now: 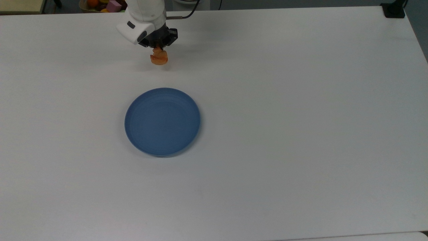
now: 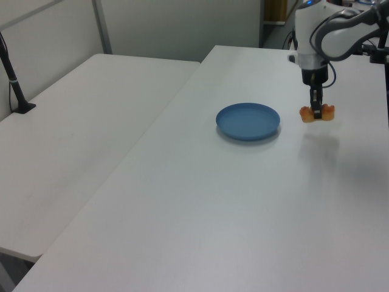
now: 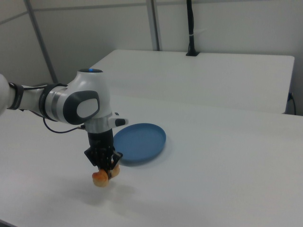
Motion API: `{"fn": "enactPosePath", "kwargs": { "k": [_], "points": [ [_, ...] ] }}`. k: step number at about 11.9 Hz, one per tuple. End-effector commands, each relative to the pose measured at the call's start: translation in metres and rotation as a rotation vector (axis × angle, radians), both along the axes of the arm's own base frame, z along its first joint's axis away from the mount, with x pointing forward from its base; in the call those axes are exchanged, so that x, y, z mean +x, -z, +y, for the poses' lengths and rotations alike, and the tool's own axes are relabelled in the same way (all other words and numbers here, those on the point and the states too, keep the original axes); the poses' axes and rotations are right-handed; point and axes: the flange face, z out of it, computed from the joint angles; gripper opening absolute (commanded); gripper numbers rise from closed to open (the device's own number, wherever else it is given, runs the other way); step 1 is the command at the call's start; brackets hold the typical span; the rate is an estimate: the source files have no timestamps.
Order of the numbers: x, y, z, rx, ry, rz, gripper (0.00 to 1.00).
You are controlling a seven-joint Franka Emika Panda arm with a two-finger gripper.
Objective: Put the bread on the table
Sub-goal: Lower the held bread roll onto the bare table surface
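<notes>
— Bread (image 1: 159, 59) is gripped by the end effector (image 1: 158, 50)?

— Yes. The end effector (image 2: 316, 109) is closed on the bread (image 2: 316, 113), with the fingers clamped on the middle of the small golden-orange loaf, so that an end sticks out to each side in the left view. In the right view the bread (image 3: 101, 178) is seen hanging under the end effector (image 3: 105, 166), and a faint shadow is cast on the tabletop (image 3: 222, 170) just below it.

— Is the bread set down on the tabletop (image 1: 301, 100)?

— No. It is held low, but clear of the white surface.

— Where is it held with regard to the blue plate (image 1: 162, 122)?

— Apart from it. In the top view the bread is found above the plate, toward the far edge of the tabletop. In the left view it is placed to the right of the blue plate (image 2: 248, 121), and in the right view to the lower left of the blue plate (image 3: 140, 142). Nothing is carried on the plate.

— And the arm?

— The white arm (image 3: 71, 105) is pointed straight down over the bread in the right view. A second white table (image 2: 79, 121) is seen at the left view's left.
</notes>
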Motion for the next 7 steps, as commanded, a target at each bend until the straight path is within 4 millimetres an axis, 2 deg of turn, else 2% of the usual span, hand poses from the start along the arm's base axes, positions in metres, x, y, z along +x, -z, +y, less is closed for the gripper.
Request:
{"fn": "enactPosePath", "kwargs": {
  "k": [1,4,5,6,7],
  "points": [
    [-0.003,0.027,0.003,-0.022,-0.037,0.040,0.09],
    [-0.003,0.047,0.006,-0.026,-0.042,0.079,0.27],
    [-0.004,0.052,0.006,-0.032,-0.040,0.088,0.40],
    [-0.004,0.060,0.006,-0.037,-0.041,0.105,0.61],
    [-0.003,0.065,0.009,-0.044,-0.052,0.114,0.74]
  ]
}}
